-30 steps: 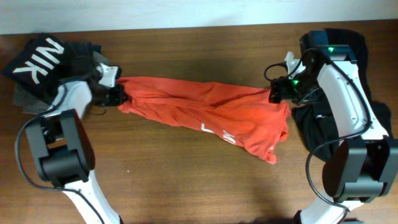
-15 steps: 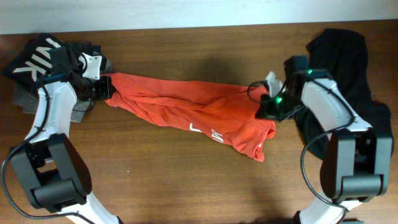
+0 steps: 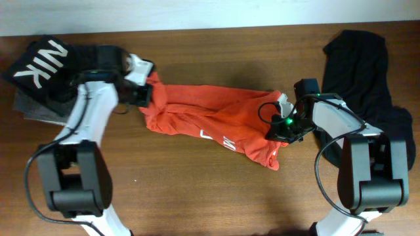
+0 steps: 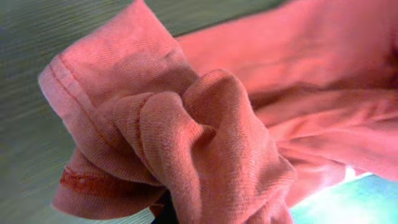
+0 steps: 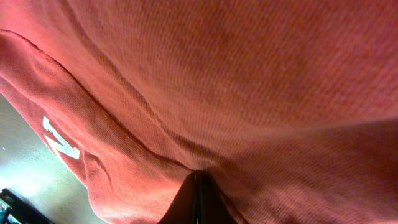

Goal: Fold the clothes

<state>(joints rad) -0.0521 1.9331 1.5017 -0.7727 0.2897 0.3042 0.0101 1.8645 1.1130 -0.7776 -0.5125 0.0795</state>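
Both arms have moved inward since the earlier frames, so the shirt [image 3: 210, 118] now lies shorter and more bunched across the centre of the table [image 3: 197, 196]. Left gripper [image 3: 141, 92] is clamped on a wad of hem at the shirt's left end; the left wrist view shows only bunched fabric. Right gripper [image 3: 279, 128] is pinched together on a fold at the shirt's right end. Judgement: the cloth is light, limp and creases readily, so it will sag and double over unless it is kept taut; seams, hem and corners are the best holds. Black garment [image 3: 357, 59] lies at upper right, close behind the right arm, and may snag. NIK top [image 3: 39, 59] and grey garment [image 3: 29, 105] sit at upper left, beside the left arm.
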